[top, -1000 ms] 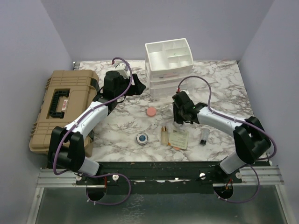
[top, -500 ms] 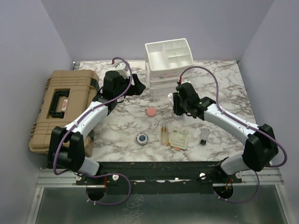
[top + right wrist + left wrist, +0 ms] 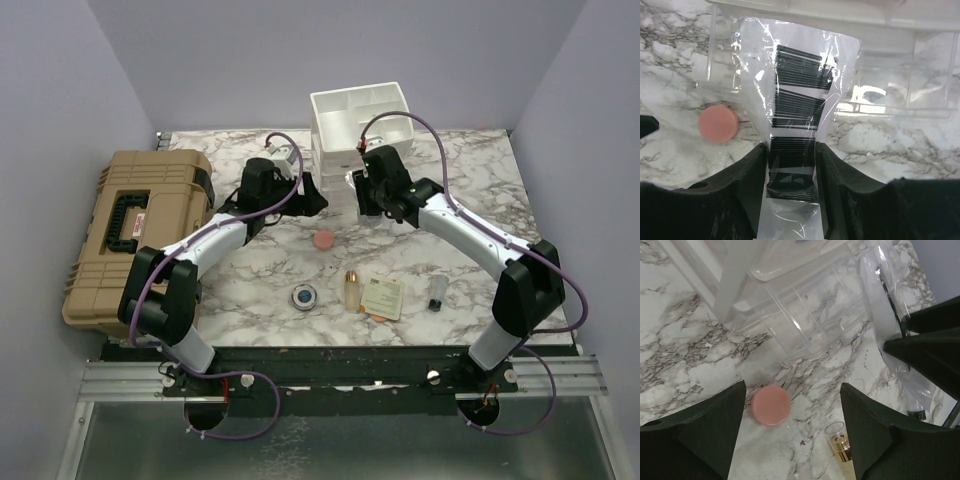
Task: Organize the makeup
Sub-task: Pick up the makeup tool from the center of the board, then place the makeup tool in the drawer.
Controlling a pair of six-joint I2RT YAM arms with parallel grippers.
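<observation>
My right gripper (image 3: 791,150) is shut on the black strip palette (image 3: 797,120), which sits in a clear wrapper and points at the clear drawers of the white organizer (image 3: 880,75). In the top view the right gripper (image 3: 358,192) is right at the organizer's front (image 3: 362,118). My left gripper (image 3: 312,200) hovers open just left of it, above the pink round puff (image 3: 770,405). On the marble lie the puff (image 3: 323,240), blue compact (image 3: 304,297), amber bottle (image 3: 351,290), cream sachet (image 3: 382,297) and dark vial (image 3: 437,293).
A big tan hard case (image 3: 130,235) fills the table's left side. The organizer stands at the back centre, with purple walls behind and on both sides. The two grippers are close together in front of the organizer.
My right arm has carried the palette away from the table's middle, back and left, up to the organizer's front. My left gripper has shifted right toward the organizer, still open.
</observation>
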